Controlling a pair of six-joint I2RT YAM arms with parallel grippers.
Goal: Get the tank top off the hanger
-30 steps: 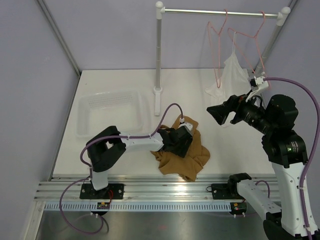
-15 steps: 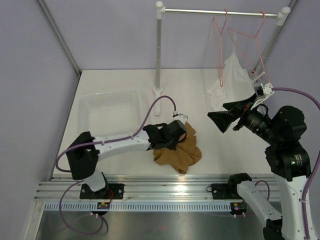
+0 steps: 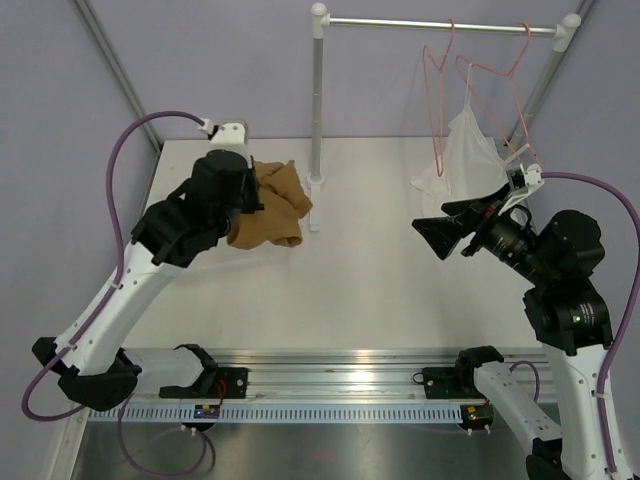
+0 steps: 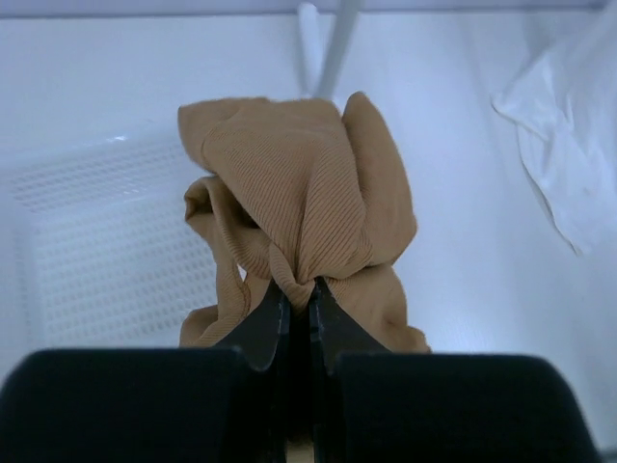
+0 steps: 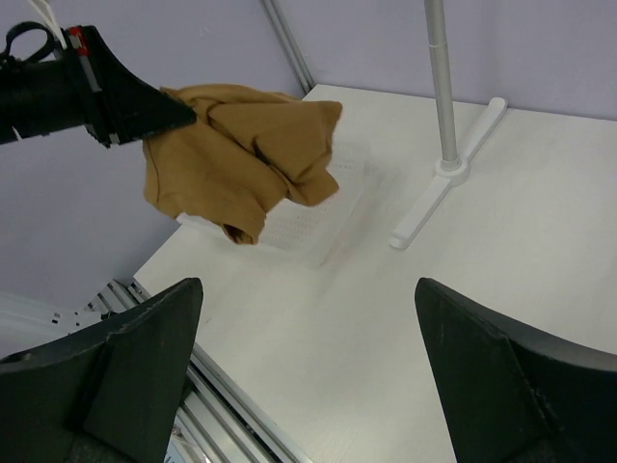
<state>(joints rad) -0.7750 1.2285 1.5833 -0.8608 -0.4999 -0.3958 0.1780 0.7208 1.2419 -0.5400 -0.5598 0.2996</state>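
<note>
The tan-brown tank top [image 3: 272, 206] hangs bunched in the air at the back left, and my left gripper [image 4: 297, 289] is shut on a fold of it. It is free of the hanger and hangs above a white mesh basket [image 4: 87, 241]. From the right wrist the same bundle of the tank top [image 5: 241, 159] dangles off the left gripper [image 5: 183, 114]. The bare pink wire hanger [image 3: 432, 105] hangs on the rail at the back right. My right gripper [image 3: 432, 232] stands wide open in mid-air near the rack, with nothing between its fingers [image 5: 145, 338].
A white clothes rack has its pole [image 3: 318, 100] at the back centre and its rail [image 3: 440, 24] running right. A second pink hanger with a white sheer top [image 3: 465, 150] hangs there. The rack's foot [image 5: 439, 193] lies on the white table [image 3: 370, 290].
My left gripper shut on the tank top at the table's front centre, lifted it and carried it to the back left, over the basket. The right gripper stayed open and moved only slightly.
</note>
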